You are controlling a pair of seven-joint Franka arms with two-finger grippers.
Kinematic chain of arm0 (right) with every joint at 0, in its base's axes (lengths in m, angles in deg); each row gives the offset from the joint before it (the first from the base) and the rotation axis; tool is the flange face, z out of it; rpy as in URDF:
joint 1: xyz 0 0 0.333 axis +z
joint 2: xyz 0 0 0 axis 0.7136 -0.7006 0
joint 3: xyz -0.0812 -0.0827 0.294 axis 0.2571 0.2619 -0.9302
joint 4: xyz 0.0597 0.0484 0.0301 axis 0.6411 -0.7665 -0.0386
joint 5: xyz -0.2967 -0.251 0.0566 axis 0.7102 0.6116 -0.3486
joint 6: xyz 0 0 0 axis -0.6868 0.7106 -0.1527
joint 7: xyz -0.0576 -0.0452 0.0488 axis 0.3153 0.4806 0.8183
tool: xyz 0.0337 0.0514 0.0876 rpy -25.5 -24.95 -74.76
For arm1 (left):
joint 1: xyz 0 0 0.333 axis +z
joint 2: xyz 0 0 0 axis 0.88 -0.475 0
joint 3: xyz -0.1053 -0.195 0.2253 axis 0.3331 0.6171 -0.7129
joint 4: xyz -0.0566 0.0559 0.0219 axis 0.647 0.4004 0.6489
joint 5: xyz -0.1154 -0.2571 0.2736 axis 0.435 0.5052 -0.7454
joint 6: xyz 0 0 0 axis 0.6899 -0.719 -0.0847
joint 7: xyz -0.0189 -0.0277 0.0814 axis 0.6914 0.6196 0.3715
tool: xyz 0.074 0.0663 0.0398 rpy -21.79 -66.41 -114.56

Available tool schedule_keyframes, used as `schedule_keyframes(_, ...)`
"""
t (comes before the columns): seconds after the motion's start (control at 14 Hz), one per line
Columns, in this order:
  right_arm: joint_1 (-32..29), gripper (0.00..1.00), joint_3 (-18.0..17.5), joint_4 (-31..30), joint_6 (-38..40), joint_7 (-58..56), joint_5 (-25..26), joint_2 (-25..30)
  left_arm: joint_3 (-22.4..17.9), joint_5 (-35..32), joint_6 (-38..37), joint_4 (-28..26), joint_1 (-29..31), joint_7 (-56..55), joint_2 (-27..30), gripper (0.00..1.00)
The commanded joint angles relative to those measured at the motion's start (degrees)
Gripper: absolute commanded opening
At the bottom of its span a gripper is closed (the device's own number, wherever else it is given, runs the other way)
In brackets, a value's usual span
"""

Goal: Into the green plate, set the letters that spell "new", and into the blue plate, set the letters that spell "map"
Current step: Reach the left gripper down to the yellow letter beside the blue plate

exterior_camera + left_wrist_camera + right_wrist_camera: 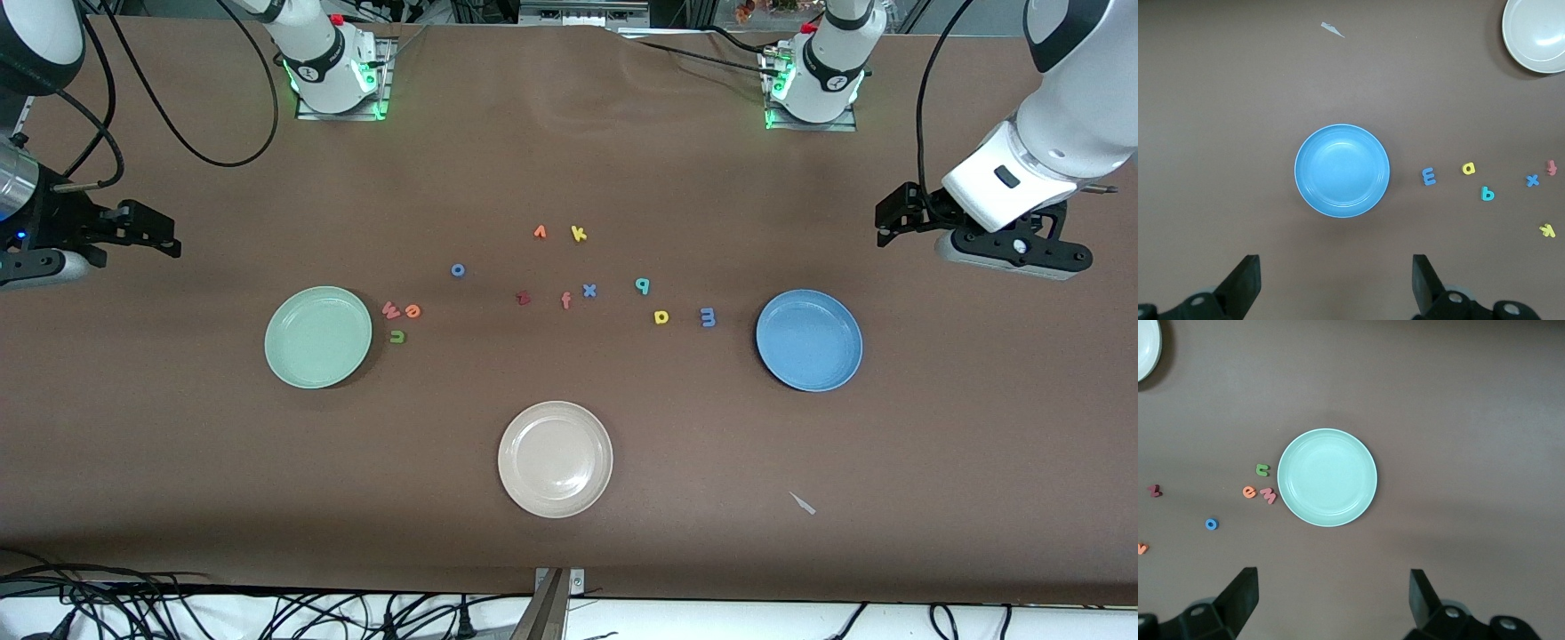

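Toward the right arm's end of the table, at mid-height in the front view: the green plate [317, 337], with nothing in it. Just beside it, toward the middle of the table: pink w [391, 309] and orange e [412, 310] close together, and green n [397, 336] a little lower in the frame. None of the three on the plate.

Toward the left arm's end, at the same height in the frame: the blue plate [808, 340], bare inside too. Near it, toward the middle: blue m [708, 316], then yellow a [661, 316], then teal p [642, 285] a bit higher in the frame. All three flat on the table, apart from the plate.

In the middle of the frame, other letters: x [589, 290], f [565, 300], z [523, 298], o [458, 269], and higher up k [578, 233]. Low in the frame, in the middle: a beige plate [555, 459]. Lower still, toward the left arm's end: a small scrap [803, 503].

Right gripper [164, 233] up over bare table at the right arm's end, fingers wide apart, holding nothing. Left gripper [883, 224] up over bare table at the left arm's end, above the blue plate in the frame, fingers wide apart too, holding nothing
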Motion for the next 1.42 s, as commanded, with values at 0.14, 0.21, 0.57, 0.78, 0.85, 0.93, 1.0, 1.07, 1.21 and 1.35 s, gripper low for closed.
schedule_keyframes(0.14, -0.1, 1.0, -0.3, 0.5, -0.1, -0.2, -1.0, 0.0, 0.4, -0.9, -1.0, 0.9, -0.8, 0.3, -1.1, 1.0)
schedule_keyframes(0.21, -0.3, 1.0, -0.2, 0.6, -0.1, -0.2, -0.9, 0.0, 1.0, -0.9, -1.0, 1.0, -0.9, 0.2, -1.8, 1.0)
schedule_keyframes(0.57, -0.4, 1.0, -0.1, 0.5, 0.1, -0.3, -0.3, -0.4, 2.8, -1.4, -0.4, 1.2, -5.6, 0.5, -8.1, 1.0)
schedule_keyframes(0.78, -0.3, 1.0, -0.2, 0.8, -0.1, 0.1, 0.1, -3.6, 2.7, -2.8, 1.6, 6.6, -9.9, 0.2, -16.2, 1.0)
schedule_keyframes(0.85, -0.2, 1.0, -0.2, 0.8, -0.1, -0.2, 0.1, -3.2, 2.7, -3.6, 1.9, 8.4, -11.1, -0.6, -18.6, 1.0)
schedule_keyframes(0.93, -0.2, 1.0, -0.1, 0.8, 0.1, -1.0, 0.0, -3.0, 2.7, -3.5, 2.9, 10.1, -11.6, -1.7, -21.3, 1.0)
schedule_keyframes(1.0, -0.3, 1.0, -0.1, 0.8, 0.3, -0.9, -0.5, -2.9, 2.8, -3.2, 4.3, 10.7, -11.9, -3.6, -23.5, 1.0)
schedule_keyframes(1.07, -0.2, 1.0, -0.2, 0.8, 0.3, -0.6, -0.8, -3.3, 2.7, -3.3, 6.1, 10.7, -13.9, -7.2, -25.4, 1.0)
schedule_keyframes(1.21, 0.4, 1.0, -1.0, 0.8, -0.2, 0.4, -0.8, -5.2, 2.6, -3.9, 10.4, 10.0, -16.9, -16.2, -30.0, 1.0)
schedule_keyframes(1.35, 1.0, 1.0, -2.3, 3.1, -0.9, 0.7, -0.9, -8.1, 2.6, -3.9, 11.6, 9.7, -20.4, -22.6, -32.7, 1.0)
